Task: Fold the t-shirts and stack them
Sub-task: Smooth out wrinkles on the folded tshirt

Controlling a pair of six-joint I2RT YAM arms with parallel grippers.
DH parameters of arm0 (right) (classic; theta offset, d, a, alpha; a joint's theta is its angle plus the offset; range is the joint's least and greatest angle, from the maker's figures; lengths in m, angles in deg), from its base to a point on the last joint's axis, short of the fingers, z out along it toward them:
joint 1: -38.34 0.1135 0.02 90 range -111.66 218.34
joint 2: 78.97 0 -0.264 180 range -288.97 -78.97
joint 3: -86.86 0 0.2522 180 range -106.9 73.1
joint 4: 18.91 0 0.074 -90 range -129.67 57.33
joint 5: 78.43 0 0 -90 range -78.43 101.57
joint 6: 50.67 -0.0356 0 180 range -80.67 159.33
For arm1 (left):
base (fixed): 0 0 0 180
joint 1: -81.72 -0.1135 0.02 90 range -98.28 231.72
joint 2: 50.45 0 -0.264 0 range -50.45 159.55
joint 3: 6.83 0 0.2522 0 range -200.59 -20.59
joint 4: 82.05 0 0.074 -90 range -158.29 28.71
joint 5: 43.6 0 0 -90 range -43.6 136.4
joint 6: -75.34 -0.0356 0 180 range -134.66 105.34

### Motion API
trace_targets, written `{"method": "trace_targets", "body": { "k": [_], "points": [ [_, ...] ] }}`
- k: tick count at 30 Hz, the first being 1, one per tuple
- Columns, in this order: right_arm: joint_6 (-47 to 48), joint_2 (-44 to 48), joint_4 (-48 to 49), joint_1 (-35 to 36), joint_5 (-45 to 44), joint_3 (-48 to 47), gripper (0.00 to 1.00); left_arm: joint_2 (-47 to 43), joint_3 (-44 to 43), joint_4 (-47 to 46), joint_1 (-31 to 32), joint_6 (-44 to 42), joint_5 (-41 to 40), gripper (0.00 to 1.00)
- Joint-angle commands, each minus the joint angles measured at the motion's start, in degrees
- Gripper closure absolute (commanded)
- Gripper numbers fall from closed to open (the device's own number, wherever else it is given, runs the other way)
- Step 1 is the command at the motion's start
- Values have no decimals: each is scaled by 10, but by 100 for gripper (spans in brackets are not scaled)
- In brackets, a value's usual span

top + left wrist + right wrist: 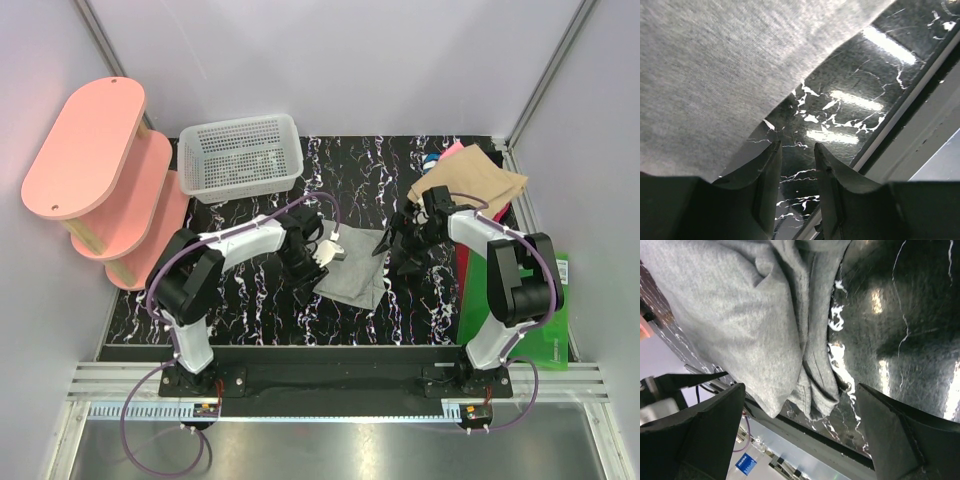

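Observation:
The light grey t-shirt (352,270) lies folded in the middle of the black marbled table. The tan folded shirt (472,180) lies at the back right, with pink and blue cloth (446,153) peeking out behind it. My left gripper (320,260) hovers at the grey shirt's left edge. In the left wrist view it (796,145) stands narrowly open and empty, with the grey shirt (715,75) just past its fingertips. My right gripper (398,252) is at the shirt's right edge. In the right wrist view it (801,386) is wide open over the shirt's bunched folded edge (815,380).
A white mesh basket (240,155) stands at the back left beside a pink tiered shelf (100,170). A green board (556,320) lies at the right table edge, with a red strip (462,275) next to it. The table's metal rail (920,100) runs along the near edge.

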Motion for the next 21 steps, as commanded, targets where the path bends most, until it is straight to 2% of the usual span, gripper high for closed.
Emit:
{"method": "trace_targets", "body": {
  "k": [1, 6, 10, 14, 21],
  "points": [
    [5, -18, 33, 2, -15, 17, 0, -49, -27, 0, -3, 6, 21, 63],
    [-7, -47, 88, 2, -4, 34, 0, -97, -71, -3, -4, 25, 9, 63],
    [-16, -58, 160, 2, 17, 60, 0, -113, -71, -52, -6, 51, -21, 63],
    [-17, -69, 229, 2, 29, 93, 0, -98, -80, -69, -16, 63, -30, 63],
    [-24, -96, 289, 3, 41, 129, 0, -46, -64, -122, -25, 81, -68, 64]
  ]
}}
